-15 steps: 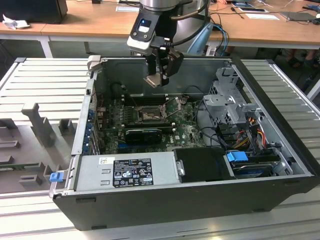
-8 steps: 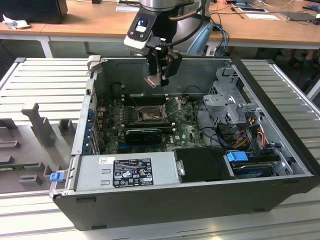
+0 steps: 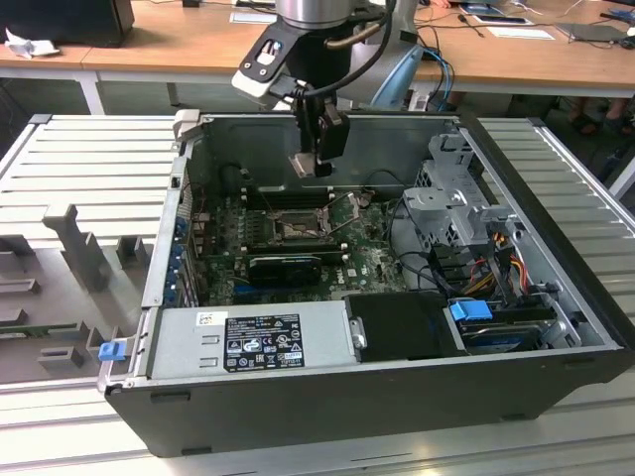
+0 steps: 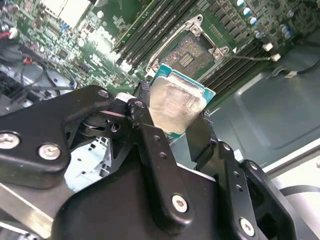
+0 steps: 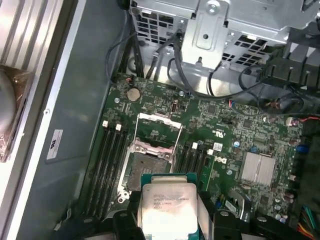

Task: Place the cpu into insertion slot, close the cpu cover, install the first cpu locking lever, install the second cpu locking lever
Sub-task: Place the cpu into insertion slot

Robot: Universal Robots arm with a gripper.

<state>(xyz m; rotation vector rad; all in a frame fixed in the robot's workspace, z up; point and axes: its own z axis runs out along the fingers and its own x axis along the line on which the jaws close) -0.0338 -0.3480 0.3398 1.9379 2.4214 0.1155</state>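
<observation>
Gripper (image 3: pixel 319 149) hangs over the open computer case (image 3: pixel 327 402), and its fingers (image 4: pixel 152 140) are pinched narrow on the cpu (image 4: pixel 177 107); the chip sits square between the pads, pale lid showing in both wrist views, a thin green edge peeking past the tips; it's up in the air, well clear of the board; the insertion slot (image 5: pixel 147 172) lies apart from it down on the green motherboard (image 3: pixel 367 258), grey-gold pin field uncovered; the cpu cover (image 5: pixel 160 118) stands swung open at the slot's edge, board visible through its window; dark memory slots (image 5: pixel 112 160) run along both sides of the socket. Inside the case, a black card (image 3: pixel 288 266) lies across the board; a grey power supply (image 3: pixel 253 337) lines the near wall; a metal drive cage (image 3: pixel 451 203) fills the exterior view's right, cables (image 3: pixel 506 253) bundled beside it; a blue tab (image 3: pixel 471 310) sits just below.
</observation>
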